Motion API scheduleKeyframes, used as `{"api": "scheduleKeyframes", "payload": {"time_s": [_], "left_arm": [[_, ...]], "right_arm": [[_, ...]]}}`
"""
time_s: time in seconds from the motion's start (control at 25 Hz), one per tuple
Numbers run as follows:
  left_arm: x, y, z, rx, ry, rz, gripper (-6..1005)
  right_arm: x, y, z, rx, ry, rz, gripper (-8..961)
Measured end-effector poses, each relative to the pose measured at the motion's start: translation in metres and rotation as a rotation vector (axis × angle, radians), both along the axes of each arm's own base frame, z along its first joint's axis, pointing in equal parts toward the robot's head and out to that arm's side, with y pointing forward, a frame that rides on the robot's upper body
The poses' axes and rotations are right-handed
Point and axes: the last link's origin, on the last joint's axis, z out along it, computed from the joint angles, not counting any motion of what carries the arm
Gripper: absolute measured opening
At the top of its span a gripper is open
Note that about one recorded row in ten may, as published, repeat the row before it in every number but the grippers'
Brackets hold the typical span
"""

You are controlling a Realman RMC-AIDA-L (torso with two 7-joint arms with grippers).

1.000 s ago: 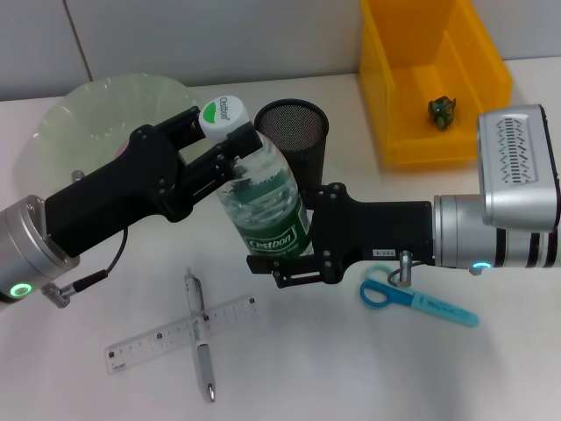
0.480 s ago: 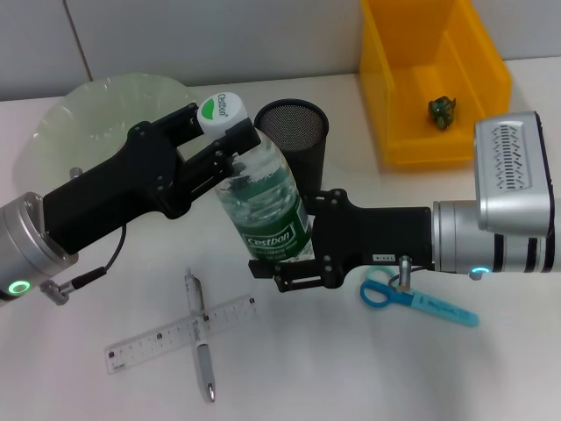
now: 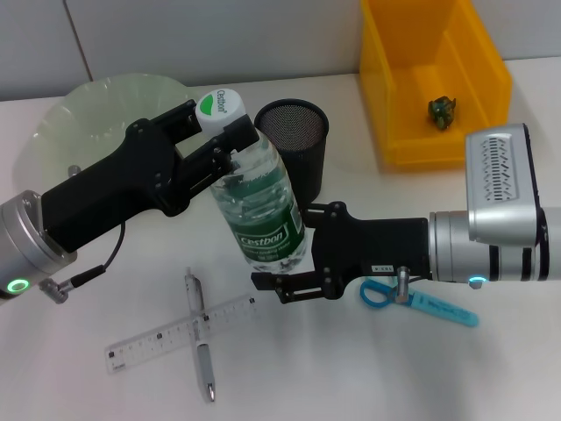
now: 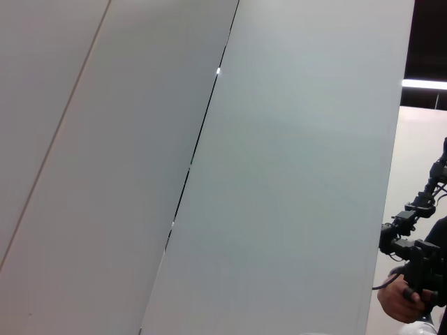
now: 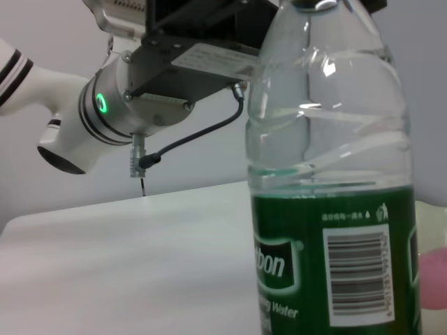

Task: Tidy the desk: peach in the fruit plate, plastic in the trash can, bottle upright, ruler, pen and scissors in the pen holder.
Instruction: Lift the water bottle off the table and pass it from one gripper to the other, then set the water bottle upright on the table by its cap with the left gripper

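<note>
We are looking down on the desk (image 3: 105,298), going from left to right. At the far left the fruit plate (image 3: 83,110) is sitting near the back edge, partly hidden behind our left arm. The peach is showing only as a pink sliver at the edge of the right wrist view (image 5: 434,279), just beside the bottle. Our left gripper (image 3: 219,132) is reaching in from the left and is clamping the neck of the bottle (image 3: 259,210) just under its white and green cap; in the right wrist view the same gripper (image 5: 279,14) is sitting over the top of the bottle (image 5: 328,209). The bottle is standing close to upright, leaning a little toward the left. In front of it the ruler (image 3: 180,333) is lying flat on the desk with the pen (image 3: 200,333) crossed over it. Just behind the bottle the pen holder (image 3: 294,140) is standing upright. Our right gripper (image 3: 294,254) is reaching in from the right, its jaws lying at either side of the bottle's lower body; we cannot tell whether they are pressing on it. Under the right arm the scissors (image 3: 421,303) are lying on the desk. At the back right the trash can (image 3: 434,79) is holding a small crumpled piece of plastic (image 3: 441,111).
</note>
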Motion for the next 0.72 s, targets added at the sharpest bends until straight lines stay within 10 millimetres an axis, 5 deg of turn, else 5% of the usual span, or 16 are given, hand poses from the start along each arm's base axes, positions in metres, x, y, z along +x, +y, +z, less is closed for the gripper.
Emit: {"api": "scheduleKeyframes", "payload": {"time_s": [0.72], "left_arm": [[0.0, 0.0011, 0.0021, 0.006, -0.003, 0.0, 511]], "right_arm": [[0.0089, -0.0042, -0.005, -0.006, -0.025, -0.03, 808]]}}
